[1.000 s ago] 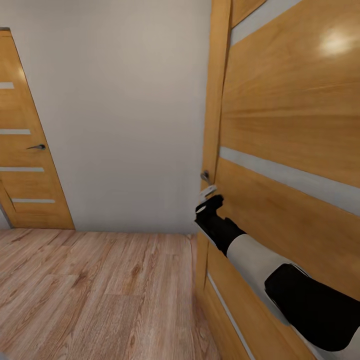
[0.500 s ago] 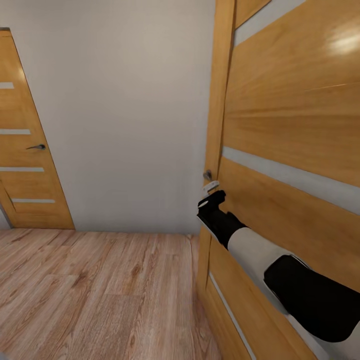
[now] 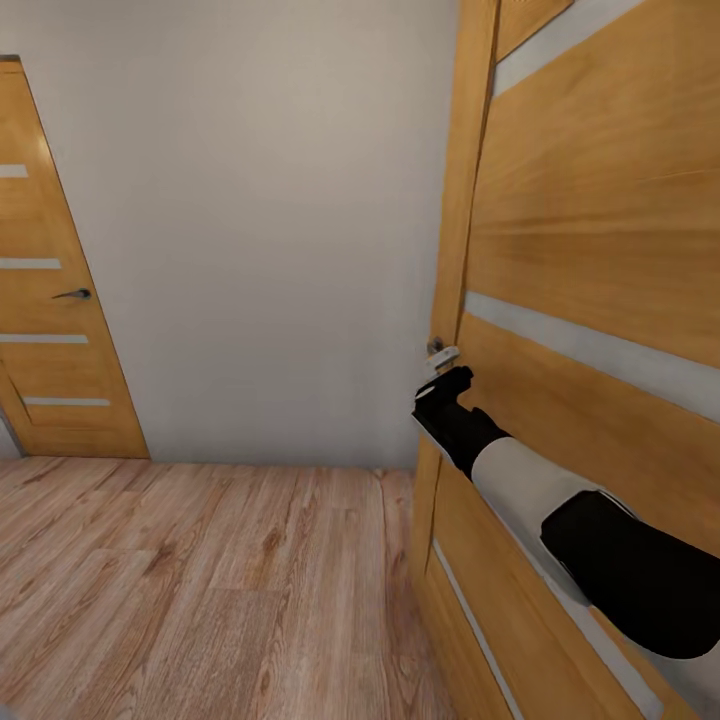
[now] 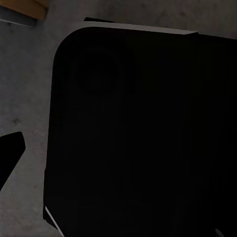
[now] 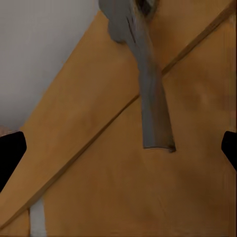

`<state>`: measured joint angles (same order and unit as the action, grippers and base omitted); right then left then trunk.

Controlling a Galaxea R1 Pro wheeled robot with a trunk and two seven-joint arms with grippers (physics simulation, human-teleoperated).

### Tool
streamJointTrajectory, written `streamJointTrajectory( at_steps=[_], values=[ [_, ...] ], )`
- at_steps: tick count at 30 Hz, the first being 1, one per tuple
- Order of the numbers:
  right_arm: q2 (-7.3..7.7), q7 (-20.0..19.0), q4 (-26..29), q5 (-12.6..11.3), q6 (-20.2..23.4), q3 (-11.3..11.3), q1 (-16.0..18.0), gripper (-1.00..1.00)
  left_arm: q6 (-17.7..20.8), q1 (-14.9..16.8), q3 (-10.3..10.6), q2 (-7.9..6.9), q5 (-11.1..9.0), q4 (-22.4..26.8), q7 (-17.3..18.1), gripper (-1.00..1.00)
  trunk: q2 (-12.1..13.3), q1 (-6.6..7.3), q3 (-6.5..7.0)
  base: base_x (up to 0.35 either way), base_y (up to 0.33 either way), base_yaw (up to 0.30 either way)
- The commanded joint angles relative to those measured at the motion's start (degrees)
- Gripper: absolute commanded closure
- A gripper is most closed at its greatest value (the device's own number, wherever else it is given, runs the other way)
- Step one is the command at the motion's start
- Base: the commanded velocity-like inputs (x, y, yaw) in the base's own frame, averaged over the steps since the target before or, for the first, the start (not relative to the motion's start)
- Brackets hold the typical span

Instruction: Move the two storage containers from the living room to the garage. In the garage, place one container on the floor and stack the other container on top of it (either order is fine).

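Head view puts the right tool (image 3: pixel 447 372), spread open and empty, at a door's lever handle (image 5: pixel 148 94); neither container is carried, so hauling remains.

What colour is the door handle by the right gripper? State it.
Grey metal door handle, clearest in the right wrist view.
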<state>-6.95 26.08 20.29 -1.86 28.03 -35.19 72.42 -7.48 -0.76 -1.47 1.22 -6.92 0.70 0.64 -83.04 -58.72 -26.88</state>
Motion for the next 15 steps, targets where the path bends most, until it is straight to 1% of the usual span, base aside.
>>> streamJointTrajectory(
  at_steps=[1,2,5,15],
  values=[
    [0.64,0.4,0.0,0.5,0.7,-0.3,0.1,-1.00,-0.1,0.0,-0.1,0.01,-0.5,0.1,0.1,-1.00,0.0,0.00,-0.05,0.000,0.000,0.000],
    [1.14,0.4,0.0,0.5,0.7,-0.3,0.2,-1.00,-0.1,0.0,-0.1,0.01,-0.5,0.1,0.1,-1.00,0.0,0.00,-0.05,0.000,0.000,0.000],
    [1.94,0.4,0.0,0.5,0.6,-0.2,0.2,-1.00,-0.1,0.0,-0.1,0.01,-0.5,0.1,0.1,-1.00,0.0,0.00,-0.05,0.000,0.000,0.000],
    [3.12,0.4,0.0,0.5,0.5,-0.2,0.3,-1.00,-0.1,0.0,-0.1,0.01,-0.5,0.1,0.1,-1.00,0.0,0.00,-0.05,0.000,0.000,0.000]
  ],
)
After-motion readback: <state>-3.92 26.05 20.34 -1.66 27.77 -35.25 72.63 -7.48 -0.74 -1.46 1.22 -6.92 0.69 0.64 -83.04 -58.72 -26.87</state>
